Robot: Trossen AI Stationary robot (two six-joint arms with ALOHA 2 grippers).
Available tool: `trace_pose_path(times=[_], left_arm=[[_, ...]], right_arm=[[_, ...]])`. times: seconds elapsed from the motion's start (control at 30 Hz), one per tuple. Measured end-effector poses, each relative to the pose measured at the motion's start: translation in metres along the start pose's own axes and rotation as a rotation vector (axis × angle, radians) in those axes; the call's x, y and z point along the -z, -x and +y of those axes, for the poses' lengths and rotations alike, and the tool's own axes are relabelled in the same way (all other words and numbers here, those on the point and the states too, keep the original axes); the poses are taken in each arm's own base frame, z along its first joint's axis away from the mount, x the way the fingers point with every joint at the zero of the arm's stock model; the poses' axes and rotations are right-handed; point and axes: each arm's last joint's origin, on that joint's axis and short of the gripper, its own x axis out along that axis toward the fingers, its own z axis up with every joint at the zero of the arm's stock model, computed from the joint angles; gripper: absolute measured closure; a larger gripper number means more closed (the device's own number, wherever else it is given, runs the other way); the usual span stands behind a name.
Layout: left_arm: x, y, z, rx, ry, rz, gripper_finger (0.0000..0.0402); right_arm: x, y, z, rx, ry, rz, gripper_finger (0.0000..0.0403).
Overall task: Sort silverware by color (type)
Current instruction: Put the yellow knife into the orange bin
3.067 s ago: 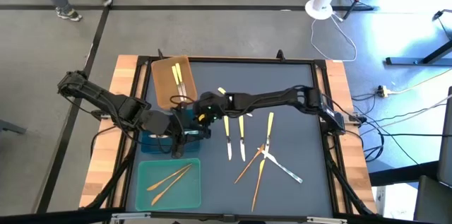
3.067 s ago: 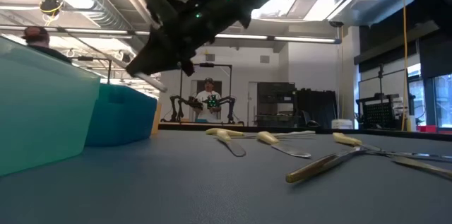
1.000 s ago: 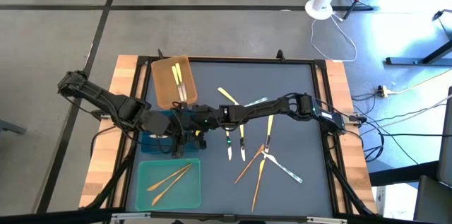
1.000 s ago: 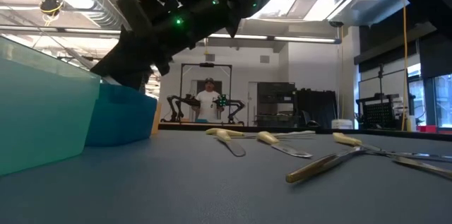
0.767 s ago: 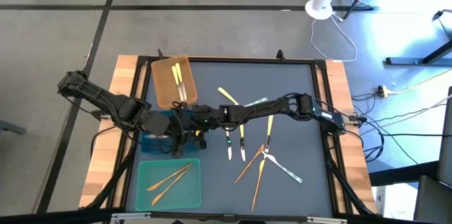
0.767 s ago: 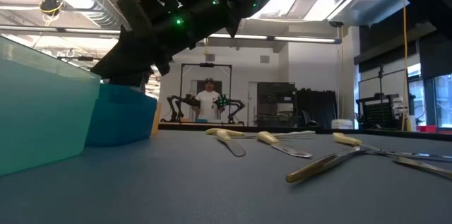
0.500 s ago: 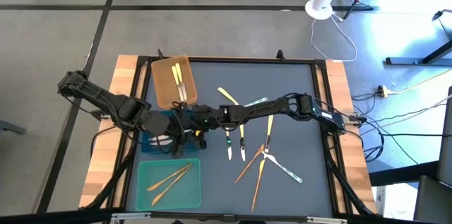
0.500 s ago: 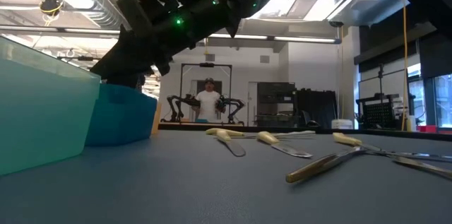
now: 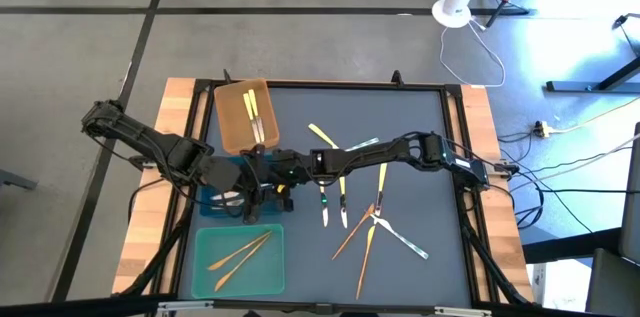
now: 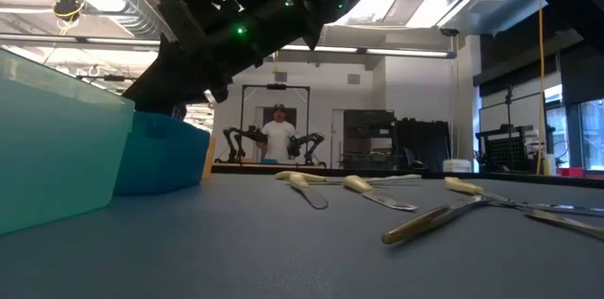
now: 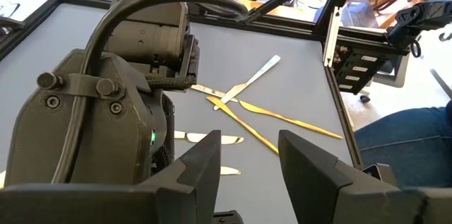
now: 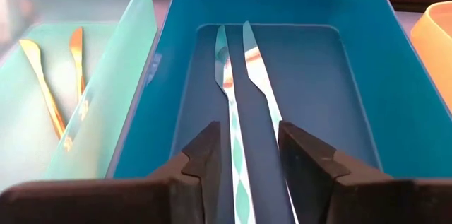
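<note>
Right gripper (image 12: pixel 244 155) hung over the blue tray (image 12: pixel 176 12), fingers spread and empty; the silver piece it carried three seconds before now lay inside beside another silver knife (image 12: pixel 229 104). Left gripper (image 11: pixel 248 159) waited nearby, also spread. To the right on the mat, yellow-handled knives (image 9: pixel 322 200), gold pieces (image 9: pixel 365 245) and a silver knife (image 9: pixel 405 241) were still unsorted.

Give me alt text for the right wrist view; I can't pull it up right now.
The right claw, fingers open, hangs over the blue tray, where two silver utensils lie side by side, clear of the fingers. Beside it, the teal tray holds two orange-gold utensils; an orange tray's corner shows opposite.
</note>
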Motion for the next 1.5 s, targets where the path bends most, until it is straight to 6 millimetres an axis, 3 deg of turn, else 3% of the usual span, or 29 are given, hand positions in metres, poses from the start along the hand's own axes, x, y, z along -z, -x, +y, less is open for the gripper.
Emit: trace_pose_path(times=[0.4,1.03,1.5], left_arm=[[-0.001,0.0,0.0,0.002,0.002,-0.006,0.0265],[-0.005,0.0,-0.002,0.028,0.02,-0.047,0.0265],[-0.012,-0.004,0.007,0.108,0.05,-0.044,0.0265]], right_arm=[[-0.008,0.014,-0.006,0.004,-0.012,0.026,0.0274],[-0.041,0.102,-0.061,0.108,-0.083,0.151,0.0274],[-0.069,0.179,-0.06,0.141,-0.021,0.175,0.0274]])
